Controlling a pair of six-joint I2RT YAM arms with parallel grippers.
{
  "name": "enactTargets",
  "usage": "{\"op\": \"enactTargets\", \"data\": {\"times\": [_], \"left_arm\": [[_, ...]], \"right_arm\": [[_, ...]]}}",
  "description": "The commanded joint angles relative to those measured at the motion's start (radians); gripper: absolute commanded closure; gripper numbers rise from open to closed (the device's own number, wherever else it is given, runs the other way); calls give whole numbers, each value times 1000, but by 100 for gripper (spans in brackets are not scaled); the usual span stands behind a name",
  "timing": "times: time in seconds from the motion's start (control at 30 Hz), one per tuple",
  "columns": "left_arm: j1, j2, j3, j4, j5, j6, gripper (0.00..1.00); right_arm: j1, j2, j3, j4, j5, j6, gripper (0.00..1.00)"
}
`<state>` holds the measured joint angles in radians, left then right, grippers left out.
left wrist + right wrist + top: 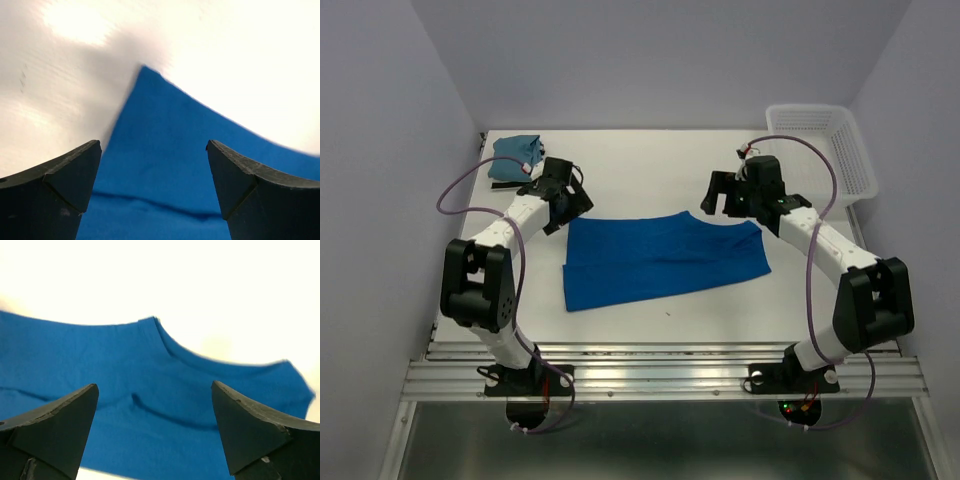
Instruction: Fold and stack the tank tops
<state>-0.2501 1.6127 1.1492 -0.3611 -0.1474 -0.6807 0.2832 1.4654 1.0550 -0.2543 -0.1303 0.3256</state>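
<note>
The counter (650,165) carries the royal blue tank top (660,262) folded lengthwise in the middle, I think so that both arms reach its far edge. The basket (840,165) stands at the far right corner. The teal tank top (515,150) lies bundled far left, probably to begin the stack. My left jaws and right jaws stand wide apart, empty, over the blue top's far corners.

Royal blue tank top (665,262): one item, folded lengthwise mid-table and lying sideways, with the scooped armhole on its far edge and the edge of the folded-over layer running lengthwise. Teal tank top (517,150): folded into a compact bundle at the far left corner.
</note>
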Motion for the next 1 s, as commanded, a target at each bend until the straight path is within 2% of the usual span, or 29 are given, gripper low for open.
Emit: {"op": "enactTargets", "data": {"times": [0.0,0.07,0.13,0.33,0.43,0.47,0.5,0.63,0.7,0.73,0.77,0.93,0.97], "left_arm": [[28,116,137,-55,-78,58,1],[44,154,162,-55,-84,63,1],[60,202,185,-49,-78,76,1],[68,300,228,-38,-49,98,8],[68,326,231,-27,-27,107,18],[68,331,231,-22,-20,110,26],[68,340,227,-21,1,115,29],[68,334,178,8,57,124,34],[68,337,153,16,66,125,45],[68,339,152,16,69,125,55],[68,342,147,17,87,127,61],[69,328,126,54,124,136,67],[69,329,132,53,123,141,72]], "right_arm": [[19,114,160,0,151,-95,0],[19,177,192,-23,269,-97,0],[19,234,233,-42,310,-100,0],[19,326,296,-51,238,-123,0],[19,361,313,-49,230,-106,0],[19,371,321,-51,222,-103,0],[19,387,330,-51,215,-86,0],[1,406,324,-51,222,-33,0],[-24,403,306,-51,209,-7,0],[-24,398,301,-51,202,1,0],[-36,395,293,-51,189,4,0],[-59,375,263,-49,176,4,0],[-59,374,260,-48,169,-6,0]]}}
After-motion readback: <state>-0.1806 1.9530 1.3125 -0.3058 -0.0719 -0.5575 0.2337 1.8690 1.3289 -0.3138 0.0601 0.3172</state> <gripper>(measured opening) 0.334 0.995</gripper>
